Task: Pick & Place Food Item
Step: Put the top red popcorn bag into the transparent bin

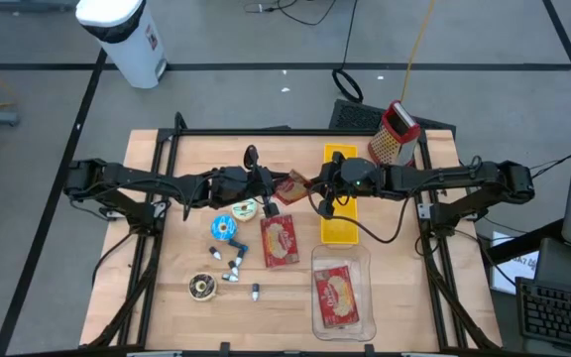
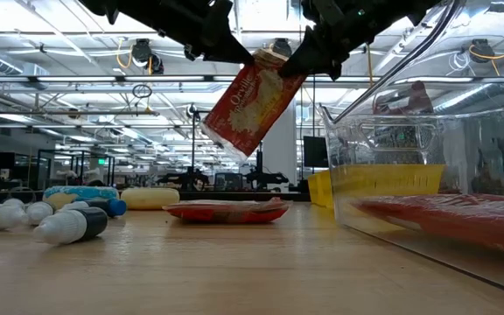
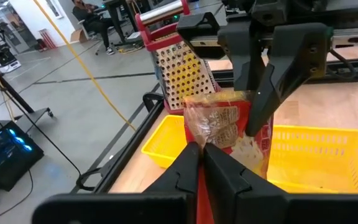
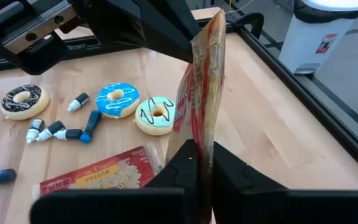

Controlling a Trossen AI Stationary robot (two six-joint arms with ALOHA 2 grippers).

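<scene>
Left gripper [image 1: 274, 187] clamped on one end of the red popcorn packet [image 1: 292, 185]. Packet aloft above the table [image 1: 167, 297], tilted, between both arms, beside the yellow basket [image 1: 339, 226]. Right gripper [image 1: 312, 186] pinched shut on its other end.

Grey floor [image 1: 266, 40], white bin [image 1: 125, 38]

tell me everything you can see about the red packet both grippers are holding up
The red packet is a flat, glossy plastic pouch printed with popcorn and white lettering. It hangs tilted in the air above the table, clear of the packet lying below. The left gripper and right gripper each pinch an edge, jaws shut on it.
</scene>
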